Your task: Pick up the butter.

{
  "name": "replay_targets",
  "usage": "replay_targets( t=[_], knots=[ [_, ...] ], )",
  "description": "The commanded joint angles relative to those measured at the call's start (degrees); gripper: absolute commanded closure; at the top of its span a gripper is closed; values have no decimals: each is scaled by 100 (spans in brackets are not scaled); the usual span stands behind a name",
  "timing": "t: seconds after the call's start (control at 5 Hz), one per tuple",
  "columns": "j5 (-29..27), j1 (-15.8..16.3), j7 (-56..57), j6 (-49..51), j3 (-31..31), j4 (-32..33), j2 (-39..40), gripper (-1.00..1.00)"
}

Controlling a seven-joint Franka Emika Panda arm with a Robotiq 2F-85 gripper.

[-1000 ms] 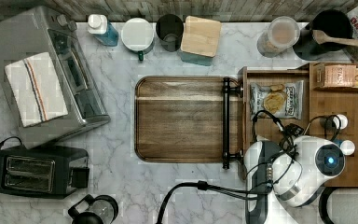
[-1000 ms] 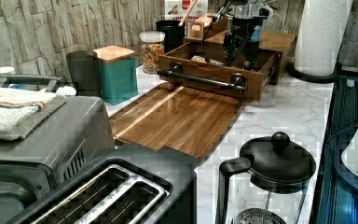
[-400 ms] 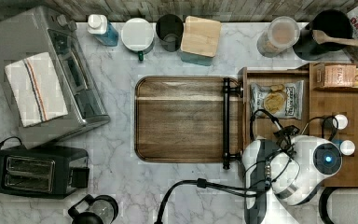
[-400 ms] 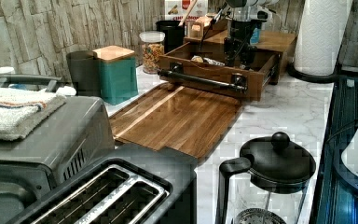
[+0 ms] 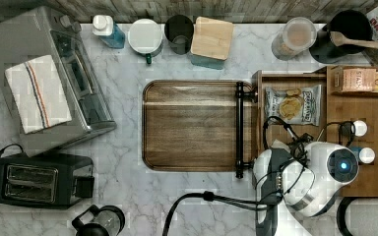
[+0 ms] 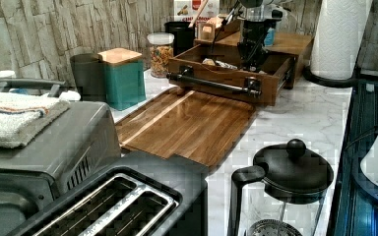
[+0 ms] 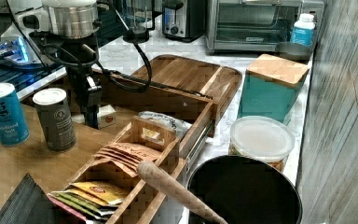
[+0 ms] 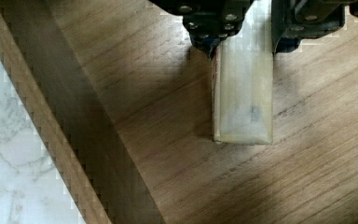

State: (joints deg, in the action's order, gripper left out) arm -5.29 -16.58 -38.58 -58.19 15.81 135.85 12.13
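**Gripper down over the butter in the drawer**

The one arm reaches into the open wooden drawer [image 5: 295, 78]. Its gripper [image 8: 242, 44] has two fingers [image 8: 209, 28], one on each long side of the single butter [image 8: 243, 93] stick; whether they press it or only bracket it cannot be told, though in the wrist view both sit right at its sides. The butter lies flat on the drawer floor, near the drawer's front wall. In the right view the butter [image 7: 105, 116] shows as a pale block just beside the black gripper [image 7: 92, 119], inside the drawer.

One snack bag [image 5: 293, 104] lies in the drawer too, further from the arm than the butter, apart from it. Two canisters [image 7: 55, 119] stand on the wooden top beside the drawer, one blue, one grey. Several packets stand in a tray behind the drawer. One wooden board [image 5: 192, 125] lies in front of the drawer's black handle [image 5: 239, 129], touching or nearly so.
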Motion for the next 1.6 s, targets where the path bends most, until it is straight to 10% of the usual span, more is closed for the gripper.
replay_targets(
  t=[0.2,0.6,1.2,1.6],
  knots=[
    [927,203,-400,-708,184,512,-1097,100],
    [1732,385,-719,701,199,-752,-1380,100],
    [1503,693,-426,3278,-140,-2962,-1203,100],
    [1596,1032,-2364,3271,-1350,-2606,-1647,100]
  ],
)
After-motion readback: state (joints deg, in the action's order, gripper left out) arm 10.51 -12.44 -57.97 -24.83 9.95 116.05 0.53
